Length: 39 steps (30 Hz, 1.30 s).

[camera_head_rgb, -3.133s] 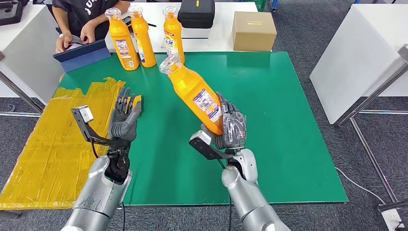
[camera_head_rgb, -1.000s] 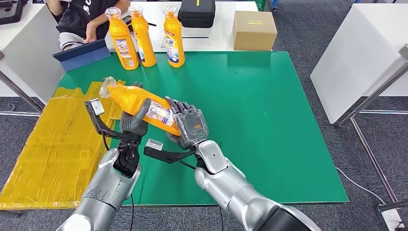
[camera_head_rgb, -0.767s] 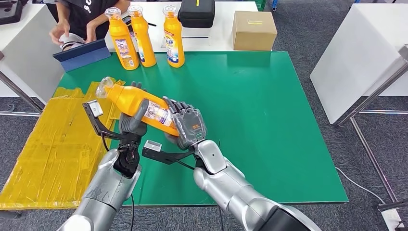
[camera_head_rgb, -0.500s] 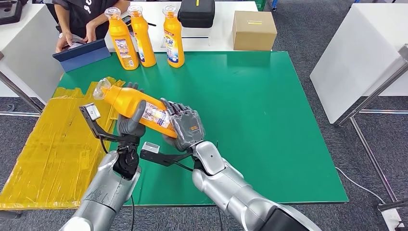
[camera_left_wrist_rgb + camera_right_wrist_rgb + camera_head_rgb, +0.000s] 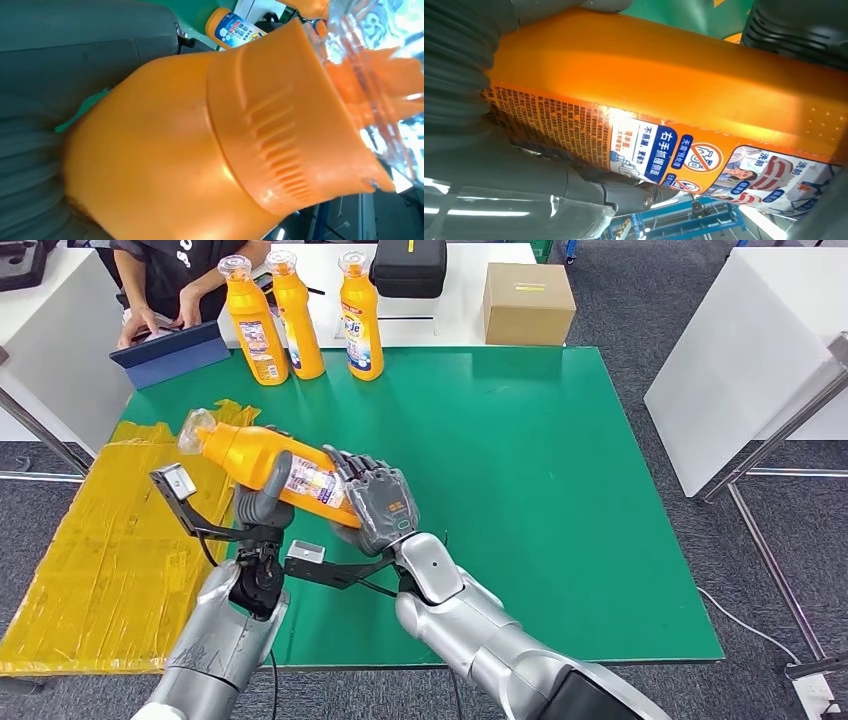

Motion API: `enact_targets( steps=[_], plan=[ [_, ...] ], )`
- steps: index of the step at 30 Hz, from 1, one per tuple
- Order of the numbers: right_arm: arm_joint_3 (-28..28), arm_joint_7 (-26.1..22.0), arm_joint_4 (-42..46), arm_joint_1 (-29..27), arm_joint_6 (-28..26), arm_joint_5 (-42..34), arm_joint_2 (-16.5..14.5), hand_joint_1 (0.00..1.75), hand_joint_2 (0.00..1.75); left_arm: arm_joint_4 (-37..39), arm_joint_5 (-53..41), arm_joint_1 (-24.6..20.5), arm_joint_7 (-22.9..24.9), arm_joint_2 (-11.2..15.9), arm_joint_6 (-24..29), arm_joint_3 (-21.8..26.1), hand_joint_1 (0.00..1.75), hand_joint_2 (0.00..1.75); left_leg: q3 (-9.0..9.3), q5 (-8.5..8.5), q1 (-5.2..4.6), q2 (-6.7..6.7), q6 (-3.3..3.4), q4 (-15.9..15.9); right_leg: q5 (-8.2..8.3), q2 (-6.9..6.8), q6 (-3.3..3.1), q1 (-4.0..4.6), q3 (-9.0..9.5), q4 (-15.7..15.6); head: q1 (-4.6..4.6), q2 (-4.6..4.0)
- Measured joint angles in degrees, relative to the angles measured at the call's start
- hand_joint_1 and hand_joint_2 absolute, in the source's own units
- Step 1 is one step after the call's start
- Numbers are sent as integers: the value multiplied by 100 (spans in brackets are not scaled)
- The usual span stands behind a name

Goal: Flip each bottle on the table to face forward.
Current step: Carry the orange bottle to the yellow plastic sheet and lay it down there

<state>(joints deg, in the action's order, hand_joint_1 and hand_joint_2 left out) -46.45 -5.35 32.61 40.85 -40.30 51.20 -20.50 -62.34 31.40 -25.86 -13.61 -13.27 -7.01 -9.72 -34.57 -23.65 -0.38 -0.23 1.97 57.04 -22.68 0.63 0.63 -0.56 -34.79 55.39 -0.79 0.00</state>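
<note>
An orange bottle (image 5: 268, 462) with a clear cap lies tilted in the air above the green table's (image 5: 520, 470) left side, cap toward the far left. My left hand (image 5: 262, 502) grips its middle from below. My right hand (image 5: 378, 502) holds its base end, by the printed label. The left wrist view looks along the same orange bottle (image 5: 200, 150) toward its clear cap, and the right wrist view is close on the bottle's label (image 5: 664, 150). Three more orange bottles (image 5: 252, 320) (image 5: 295, 314) (image 5: 360, 314) stand upright in a row at the table's far edge.
Crumpled yellow sheeting (image 5: 100, 540) lies on the left of the table. Behind stands a white table with a black case (image 5: 408, 266) and a cardboard box (image 5: 527, 302). A person (image 5: 170, 280) works at a blue tablet stand (image 5: 170, 352) at the far left. Another white table (image 5: 740, 360) stands right.
The right hand has carried the bottle from the table's middle to the left and tipped it nearly flat. The left hand has taken hold of it. The person's hands have shifted.
</note>
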Motion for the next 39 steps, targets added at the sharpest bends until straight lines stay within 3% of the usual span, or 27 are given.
enact_targets(
  steps=[11, 12, 15, 16, 18, 21, 25, 28, 33, 39],
  plan=[
    [-13, -48, 0, -3, 1, -13, -1, 174, 175, -137, -85, 87, -46, 0, -38, 47, 175, 175, 0, 0, 0, 0, 0, 0, 0, 0, 0, 0, 0, 0, 1, 0],
    [-15, -54, 0, -3, 1, -34, -2, 164, 175, -161, -87, 94, -46, 0, -37, 52, 175, 175, 0, 0, 0, 0, 0, 0, 0, 0, 0, 0, 0, 0, 1, 0],
    [-22, -103, 1, -7, 1, -121, -3, 33, 175, -230, -98, 124, -49, 0, -31, 63, 175, 175, 0, 0, 0, 0, 0, 0, 0, 0, 0, 0, 0, 0, 1, 0],
    [-24, -144, 1, -17, 0, -160, -2, 0, 175, -259, -108, 133, -51, 0, -28, 67, 175, 175, 0, 0, 0, 0, 0, 0, 0, 0, 0, 0, 0, 0, 0, 0],
    [-25, -312, 1, -65, 13, -399, -3, 0, 175, -327, -131, 143, -55, 0, -20, 79, 175, 175, 0, 0, 0, 0, 0, 0, 0, 0, 0, 0, 0, 0, -1, 0],
    [-71, -784, 1, -145, 178, -1352, -7, 0, 175, -427, -163, 156, -61, 4, 10, 98, 175, 175, -1, 0, 0, 0, 0, 0, 0, 0, 0, 0, 0, 0, -1, 0],
    [-95, -1648, 16, -213, 819, -3097, -22, 0, 175, -543, -206, 214, -130, 26, 55, 185, 175, 175, -1, 0, 1, 1, 0, -1, 0, 1, 0, 0, 0, 0, 0, 0],
    [54, -2071, 152, -342, 1287, -3752, 4, 0, 175, -637, -251, 266, -193, 72, 94, 287, 175, 175, 0, 0, 1, 1, 0, -1, 0, 0, 0, 0, -1, 0, 1, 0],
    [527, -2263, 1055, -881, 1551, -3988, 229, 0, 175, -791, -545, 288, -453, 159, 385, 497, 175, 175, -2, 0, 1, -1, 0, -1, 0, -1, 0, 0, -1, 0, 0, 0],
    [1003, -2169, 2746, -1631, 1297, -3425, 755, 0, 175, -952, -1586, 302, -893, 285, 1172, 654, 175, 175, -2, -1, -1, -2, 0, 0, 0, -1, 0, 0, 0, -1, -1, 0]
  ],
)
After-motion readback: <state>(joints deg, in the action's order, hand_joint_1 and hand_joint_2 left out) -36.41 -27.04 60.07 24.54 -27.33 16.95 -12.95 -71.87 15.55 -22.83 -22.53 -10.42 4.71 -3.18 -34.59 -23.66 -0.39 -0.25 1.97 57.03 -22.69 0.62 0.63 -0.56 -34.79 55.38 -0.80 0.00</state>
